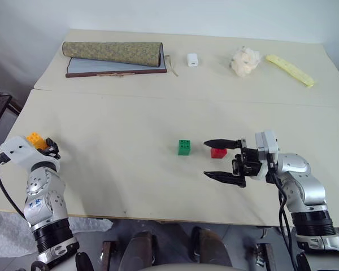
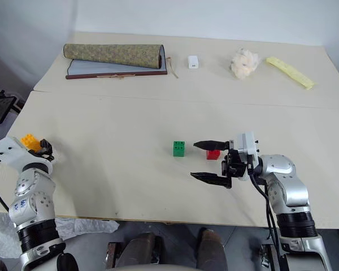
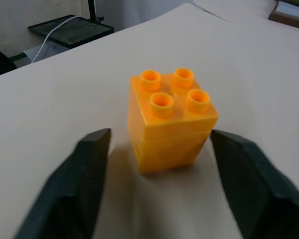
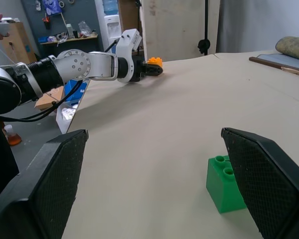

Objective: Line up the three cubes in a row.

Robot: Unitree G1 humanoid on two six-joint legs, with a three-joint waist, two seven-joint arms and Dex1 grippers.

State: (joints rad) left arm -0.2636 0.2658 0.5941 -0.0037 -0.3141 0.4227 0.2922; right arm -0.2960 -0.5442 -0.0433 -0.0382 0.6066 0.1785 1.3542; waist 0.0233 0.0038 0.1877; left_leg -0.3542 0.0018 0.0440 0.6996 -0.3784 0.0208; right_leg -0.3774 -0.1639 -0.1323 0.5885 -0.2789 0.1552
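The orange-yellow cube (image 3: 170, 117) stands studs up near the table's left edge (image 1: 11, 127). My left gripper (image 3: 160, 135) is open, one black finger on each side of this cube, with a visible gap on one side. The green cube (image 1: 184, 147) rests at mid-table. Just to its right lies the red cube (image 1: 218, 152), on the table below my right gripper (image 1: 205, 158), partly hidden by its far finger. That gripper is open, points left and touches nothing. In the right wrist view the green cube (image 4: 226, 185) lies between the fingers (image 4: 269, 174), beyond their tips.
At the back of the table lie a rolled mat (image 1: 113, 53) on a flat board, a small white block (image 1: 192, 59), a white fluffy clump (image 1: 246, 61) and a yellow strip (image 1: 290, 69). A seam (image 1: 175, 97) crosses the table. White wrap (image 1: 5, 231) hangs below the front left edge.
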